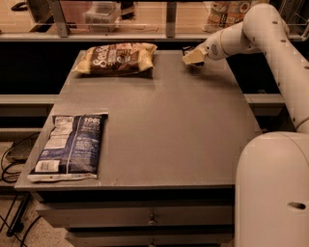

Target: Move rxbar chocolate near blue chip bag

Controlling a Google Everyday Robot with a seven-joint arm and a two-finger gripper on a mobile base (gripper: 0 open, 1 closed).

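The blue chip bag [72, 144] lies flat at the table's front left corner, dark blue and white with a white label. My gripper [193, 57] is at the far right back of the grey table [174, 120], low over the surface, on a white arm reaching in from the right. A small dark piece [187, 49] shows just behind the gripper at the table's back edge; it may be the rxbar chocolate, but the gripper hides most of it. The gripper is far from the blue bag.
A brown-and-tan chip bag [116, 58] lies at the back left of the table. A shelf with containers [101, 12] runs behind the table. My white base [273, 193] stands at the front right. Cables [12, 159] hang at the left.
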